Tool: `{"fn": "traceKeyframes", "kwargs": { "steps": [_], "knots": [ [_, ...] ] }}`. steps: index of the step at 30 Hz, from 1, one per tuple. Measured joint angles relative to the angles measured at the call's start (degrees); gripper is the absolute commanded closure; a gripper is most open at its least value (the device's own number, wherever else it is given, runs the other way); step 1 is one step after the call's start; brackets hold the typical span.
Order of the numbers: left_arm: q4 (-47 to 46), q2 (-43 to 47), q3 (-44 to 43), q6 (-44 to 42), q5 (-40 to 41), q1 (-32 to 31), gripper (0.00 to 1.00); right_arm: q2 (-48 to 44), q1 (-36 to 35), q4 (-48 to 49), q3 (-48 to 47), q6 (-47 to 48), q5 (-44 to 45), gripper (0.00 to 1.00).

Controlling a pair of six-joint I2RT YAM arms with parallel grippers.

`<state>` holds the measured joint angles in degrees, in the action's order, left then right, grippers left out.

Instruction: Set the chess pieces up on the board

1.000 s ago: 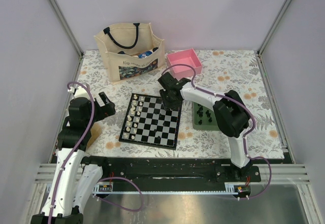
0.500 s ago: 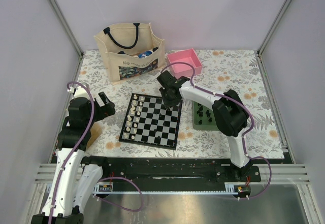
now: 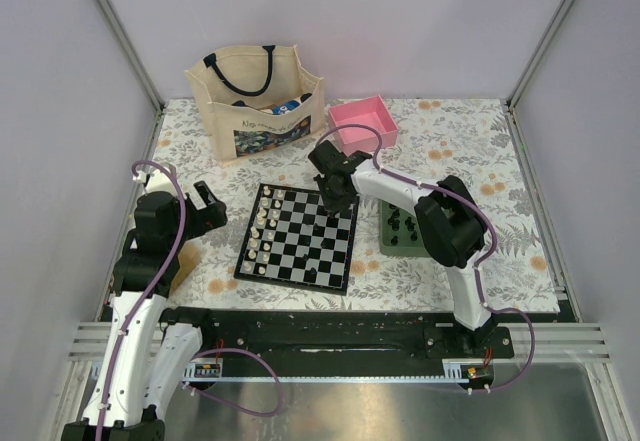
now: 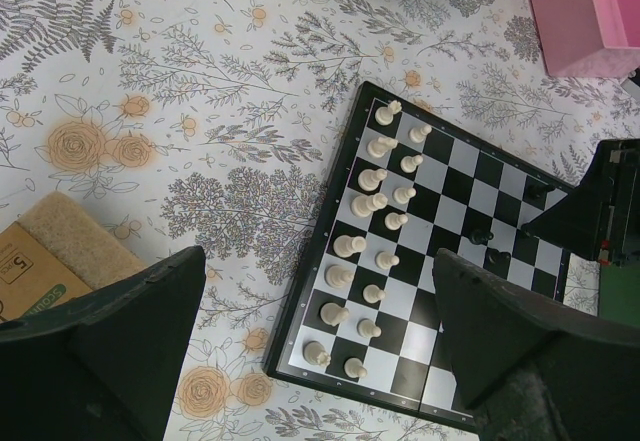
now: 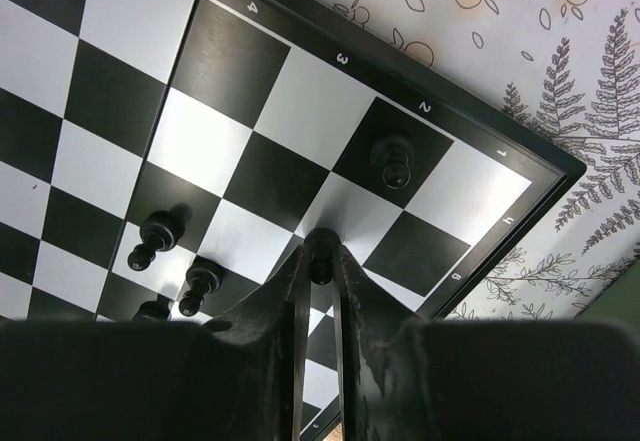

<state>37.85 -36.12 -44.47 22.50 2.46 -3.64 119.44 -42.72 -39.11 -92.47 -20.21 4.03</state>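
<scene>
Right wrist shows the right hand (image 5: 320, 263) clamped on a chess piece (image 5: 321, 242); top external hides it.

Bright, even, diffuse overhead light, no hard shadows or blown glare. Right wrist: black plastic chessmen (image 5: 396, 166) throw short soft shadows, faint sheen on the glossy black-and-white checked chessboard (image 5: 340, 58). Right gripper (image 5: 320, 261) fingers (image 5: 280, 331) near-black and blurred. Left wrist: left gripper (image 4: 315, 271) fingers (image 4: 130, 341) dark and defocused, scene sharp. Top view slightly soft.
</scene>
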Motion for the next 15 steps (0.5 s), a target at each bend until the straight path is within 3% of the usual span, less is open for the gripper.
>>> {"fn": "traceKeyframes", "kwargs": {
  "steps": [15],
  "knots": [
    [0.00, -0.13, 0.00, 0.00, -0.35, 0.24, 0.01, 0.57, 0.02, -0.72, -2.03, 0.66, 3.06, 0.81]
  ]
}}
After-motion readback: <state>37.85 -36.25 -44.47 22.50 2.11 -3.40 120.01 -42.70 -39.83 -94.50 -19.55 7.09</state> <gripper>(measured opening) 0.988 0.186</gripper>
